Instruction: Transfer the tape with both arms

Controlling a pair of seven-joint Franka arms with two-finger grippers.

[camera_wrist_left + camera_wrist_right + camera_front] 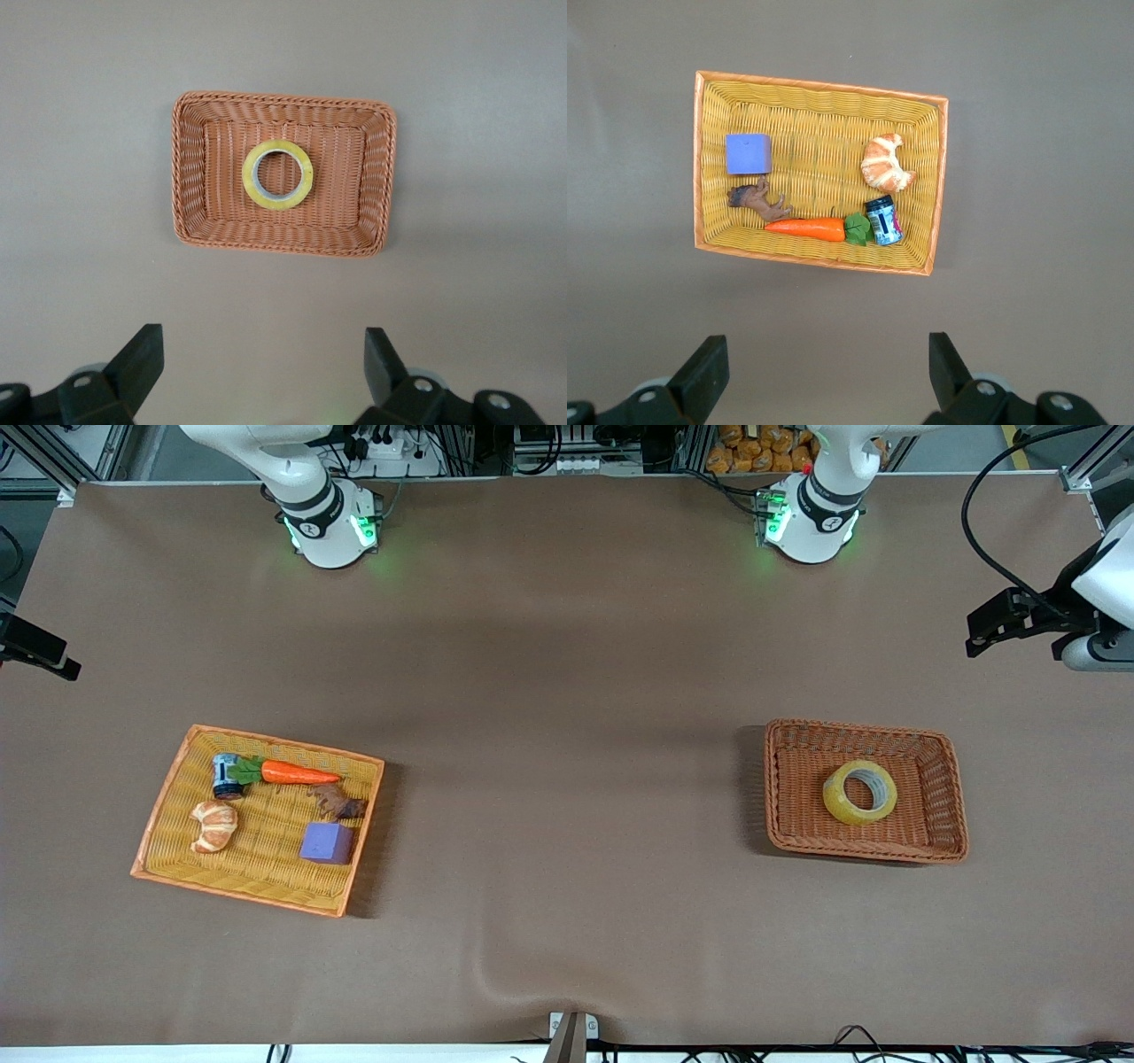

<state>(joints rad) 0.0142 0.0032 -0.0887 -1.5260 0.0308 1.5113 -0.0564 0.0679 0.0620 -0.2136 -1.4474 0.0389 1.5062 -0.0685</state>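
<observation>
Tape [277,174] lies flat in brown basket [370,177] at left arm's end; looks light, stiff, slick; likely best pinched across 1 wall via the core hole; left gripper [264,365] spread wide above it; right gripper [829,365] spread over yellow basket [819,88].

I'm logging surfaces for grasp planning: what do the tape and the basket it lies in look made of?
The tape: glossy yellowish translucent plastic film wound on a grey-white core, probably cardboard. The brown basket: woven strands with a braided rim, matte; wicker or plastic imitation, hard to tell.
</observation>
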